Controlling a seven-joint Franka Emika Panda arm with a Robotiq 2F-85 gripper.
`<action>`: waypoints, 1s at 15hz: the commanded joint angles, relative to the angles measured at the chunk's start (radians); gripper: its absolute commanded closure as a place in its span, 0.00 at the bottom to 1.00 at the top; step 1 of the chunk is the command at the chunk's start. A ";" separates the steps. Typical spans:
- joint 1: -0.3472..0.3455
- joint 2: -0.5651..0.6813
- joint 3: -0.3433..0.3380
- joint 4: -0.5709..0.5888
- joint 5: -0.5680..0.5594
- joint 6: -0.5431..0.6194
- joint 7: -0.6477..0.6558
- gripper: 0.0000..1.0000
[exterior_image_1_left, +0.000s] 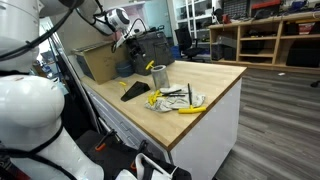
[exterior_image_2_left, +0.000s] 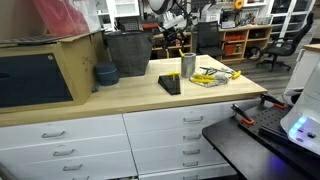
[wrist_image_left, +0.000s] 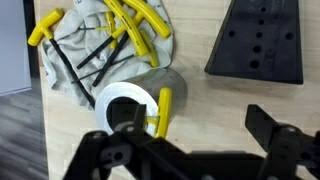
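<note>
Workshop desk (exterior_image_1_left: 215, 85), exterior view: cup (exterior_image_1_left: 158, 75) upright beside keys (exterior_image_1_left: 188, 109). Exterior view: cup (exterior_image_2_left: 188, 65) on desk, keys just beside. Wrist view: claw (wrist_image_left: 185, 150) spread apart, empty, above cup (wrist_image_left: 128, 100); probably best centred over rim, avoiding keys.

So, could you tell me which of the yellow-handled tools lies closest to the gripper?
The single yellow-handled tool against the metal cup, right before the open gripper; the others are farther off, most on the grey cloth and one standing in the black block.
</note>
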 joint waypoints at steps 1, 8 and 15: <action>0.039 0.049 -0.040 0.070 -0.080 -0.033 0.063 0.00; 0.048 0.083 -0.078 0.061 -0.204 0.006 0.129 0.00; 0.080 0.075 -0.073 0.022 -0.304 0.044 0.197 0.00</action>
